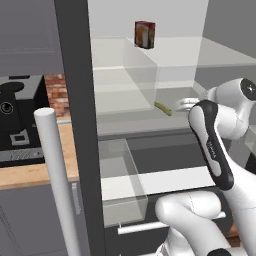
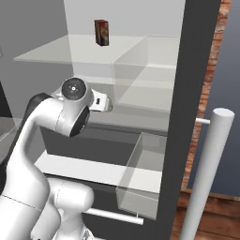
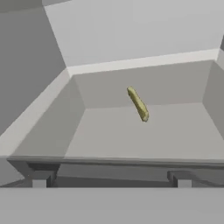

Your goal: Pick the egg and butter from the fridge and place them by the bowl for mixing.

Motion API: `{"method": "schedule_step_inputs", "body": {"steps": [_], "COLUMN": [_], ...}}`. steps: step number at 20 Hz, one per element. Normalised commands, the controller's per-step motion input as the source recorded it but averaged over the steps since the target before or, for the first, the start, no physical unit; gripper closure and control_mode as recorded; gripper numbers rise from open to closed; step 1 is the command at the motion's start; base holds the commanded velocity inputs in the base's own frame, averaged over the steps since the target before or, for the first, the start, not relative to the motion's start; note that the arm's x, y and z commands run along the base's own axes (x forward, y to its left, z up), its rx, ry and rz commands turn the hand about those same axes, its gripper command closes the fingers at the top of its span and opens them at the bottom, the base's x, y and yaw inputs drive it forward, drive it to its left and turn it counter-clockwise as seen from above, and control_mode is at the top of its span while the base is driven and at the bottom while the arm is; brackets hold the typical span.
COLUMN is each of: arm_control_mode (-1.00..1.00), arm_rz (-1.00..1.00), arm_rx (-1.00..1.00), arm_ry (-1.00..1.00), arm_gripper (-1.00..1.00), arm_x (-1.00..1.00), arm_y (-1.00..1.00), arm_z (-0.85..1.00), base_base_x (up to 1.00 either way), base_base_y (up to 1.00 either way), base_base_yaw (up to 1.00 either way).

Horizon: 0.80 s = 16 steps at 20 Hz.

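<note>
In the left base view the butter (image 1: pixel 163 108) lies on a fridge (image 1: pixel 80 125) shelf at centre right, just left of my wrist. In the right base view the shelf shows left of centre beyond my forearm. In the hand view my jaws (image 3: pixel 111 179) stand fully open and empty at the bottom, and the butter (image 3: pixel 138 104) lies ahead, right of centre, its long axis running from upper left to lower right.

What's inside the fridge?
Inside the fridge, a yellowish butter stick lies on a middle shelf, and a small reddish-brown box stands on the shelf above. Clear drawers sit lower down. The robot's arm covers part of the shelves, so something could hide there.
</note>
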Motion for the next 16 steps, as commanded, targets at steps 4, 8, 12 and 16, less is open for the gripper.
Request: {"method": "schedule_step_inputs", "body": {"steps": [4, 8, 12, 16], "arm_control_mode": [-1.00, -1.00, -1.00, -1.00], "arm_rz": [0.00, 0.00, 0.00, 0.00], "arm_rx": [0.00, -0.03, -0.04, -0.03], "arm_ry": [-0.01, 0.10, 0.15, 0.08], "arm_gripper": [-1.00, -1.00, -1.00, -1.00], "arm_x": [0.59, 0.61, 0.56, 0.46], "arm_y": [0.03, 0.00, -0.04, -0.07], "arm_z": [-0.03, 0.00, 0.00, -0.07], "base_base_x": [0.00, 0.00, 0.00, 0.00], "base_base_y": [0.00, 0.00, 0.00, 0.00], "base_base_yaw": [0.00, 0.00, 0.00, 0.00]}}
